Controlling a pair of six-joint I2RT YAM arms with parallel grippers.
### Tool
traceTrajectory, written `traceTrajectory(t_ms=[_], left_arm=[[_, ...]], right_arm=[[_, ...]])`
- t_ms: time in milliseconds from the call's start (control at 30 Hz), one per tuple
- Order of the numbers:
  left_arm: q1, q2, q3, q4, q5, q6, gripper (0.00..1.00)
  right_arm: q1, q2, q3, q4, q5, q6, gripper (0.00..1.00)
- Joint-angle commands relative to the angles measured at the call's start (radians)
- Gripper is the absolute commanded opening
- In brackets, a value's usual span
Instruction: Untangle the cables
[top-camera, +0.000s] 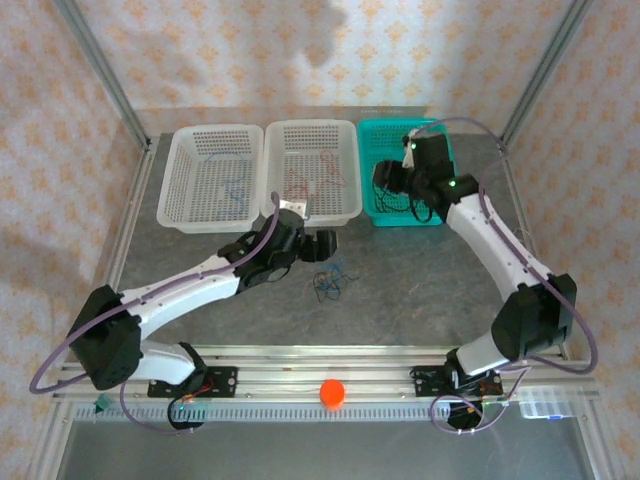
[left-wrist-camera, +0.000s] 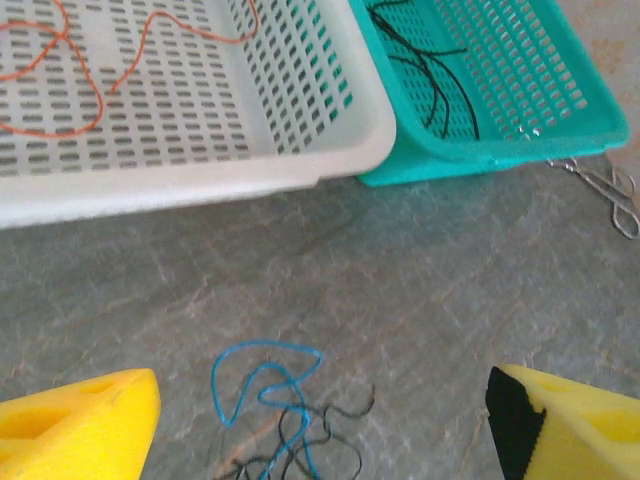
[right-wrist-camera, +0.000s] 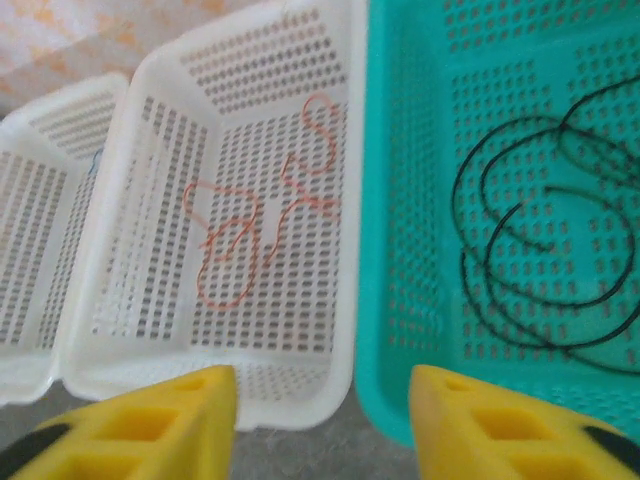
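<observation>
A small tangle of cables (top-camera: 327, 283) lies on the grey table in front of the baskets: a blue cable (left-wrist-camera: 265, 385) looped over black cables (left-wrist-camera: 325, 440). My left gripper (left-wrist-camera: 320, 430) hovers near it, well above the table, open, yellow fingers (left-wrist-camera: 80, 420) wide apart, nothing held. In the top view the left gripper (top-camera: 312, 242) sits near the middle basket's front. Red cables (right-wrist-camera: 240, 240) lie in the middle white basket (right-wrist-camera: 300, 400). Black cables (right-wrist-camera: 540, 260) lie in the teal basket (right-wrist-camera: 395, 250). My right gripper (right-wrist-camera: 325, 420) is open and empty above the seam between those two baskets.
A second white basket (top-camera: 213, 175) stands at the left of the row, with a faint blue wire in it. Silver forceps (left-wrist-camera: 610, 195) lie on the table by the teal basket's near corner. An orange ball (top-camera: 332, 392) rests on the front rail.
</observation>
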Motion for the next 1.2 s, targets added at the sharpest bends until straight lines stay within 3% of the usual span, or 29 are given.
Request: traceTrajectory(t_ms=[0, 133, 433, 800, 1167], left_arm=[[-0.024, -0.054, -0.061, 0.024, 0.017, -0.017, 0.86], [-0.062, -0.080, -0.111, 0.064, -0.012, -0.064, 0.87], [-0.216, -0.107, -0.160, 0.080, -0.239, -0.085, 0.92], [-0.229, -0.203, -0.353, 0.184, -0.238, -0.226, 0.94], [-0.213, -0.117, -0.357, 0.216, -0.129, -0.277, 0.94]], right_arm=[[0.058, -0.101, -0.115, 0.085, 0.003, 0.007, 0.44], [0.128, -0.152, -0.209, 0.096, 0.004, 0.034, 0.45], [0.283, -0.164, -0.336, 0.052, 0.038, 0.158, 0.46], [0.379, -0.191, -0.462, -0.029, 0.067, 0.342, 0.46], [0.490, -0.123, -0.503, 0.046, 0.086, 0.480, 0.46]])
